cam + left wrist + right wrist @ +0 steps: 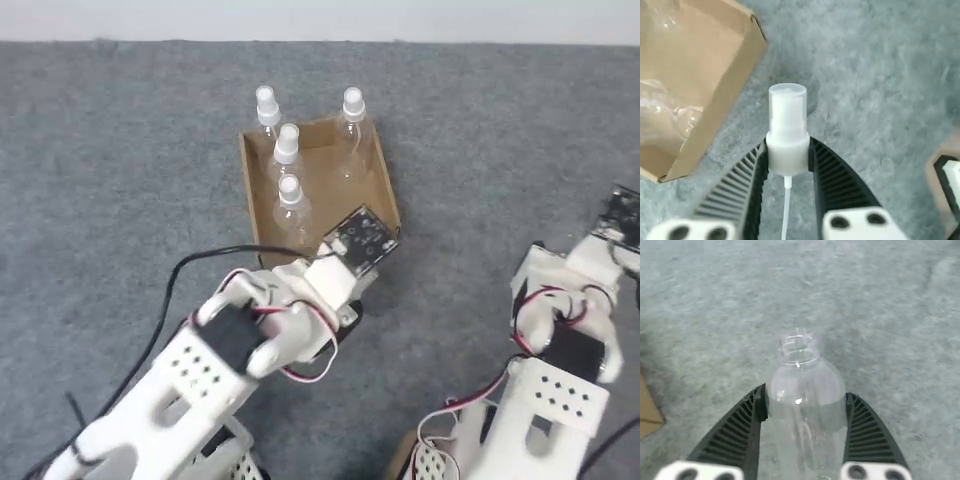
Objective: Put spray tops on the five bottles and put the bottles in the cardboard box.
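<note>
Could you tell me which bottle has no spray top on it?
The bottle held in the right claw: its neck is open; the four bottles at the cardboard box have white tops.

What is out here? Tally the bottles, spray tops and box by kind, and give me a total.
Bottles with spray tops on: 4
Bottle with no top, held in the right gripper: 1
Loose spray top, held in the left gripper: 1
Cardboard box: 1
Total: 7
</note>
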Action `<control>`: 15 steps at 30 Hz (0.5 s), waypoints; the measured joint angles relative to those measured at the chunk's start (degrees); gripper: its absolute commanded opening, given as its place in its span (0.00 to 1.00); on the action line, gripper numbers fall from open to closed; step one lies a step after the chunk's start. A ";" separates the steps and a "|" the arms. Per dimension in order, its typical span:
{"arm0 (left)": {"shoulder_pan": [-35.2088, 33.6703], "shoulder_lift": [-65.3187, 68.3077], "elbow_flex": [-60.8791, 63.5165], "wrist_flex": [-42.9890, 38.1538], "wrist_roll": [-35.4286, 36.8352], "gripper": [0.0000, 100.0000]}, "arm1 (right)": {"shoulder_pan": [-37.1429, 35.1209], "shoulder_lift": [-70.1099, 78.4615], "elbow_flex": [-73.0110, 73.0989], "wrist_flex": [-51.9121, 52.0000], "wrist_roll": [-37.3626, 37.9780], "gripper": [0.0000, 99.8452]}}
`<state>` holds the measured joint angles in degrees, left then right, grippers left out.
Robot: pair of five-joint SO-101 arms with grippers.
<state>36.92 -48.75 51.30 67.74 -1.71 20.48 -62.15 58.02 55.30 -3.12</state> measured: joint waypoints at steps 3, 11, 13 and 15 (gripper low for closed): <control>0.00 -4.57 1.23 0.09 0.00 0.01 | -2.90 0.00 0.00 0.09 0.00 0.09; 0.00 -14.24 4.31 0.09 0.44 0.01 | -11.87 -8.18 1.32 4.04 0.00 0.09; -0.09 -15.82 5.63 -0.18 0.44 0.01 | -13.80 -10.99 4.22 3.87 0.00 0.09; -0.09 -16.97 6.33 -1.14 0.44 0.01 | -15.74 -13.36 7.12 2.37 0.00 0.09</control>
<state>36.84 -65.71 57.63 66.59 -1.27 4.75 -75.52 65.14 57.67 -3.12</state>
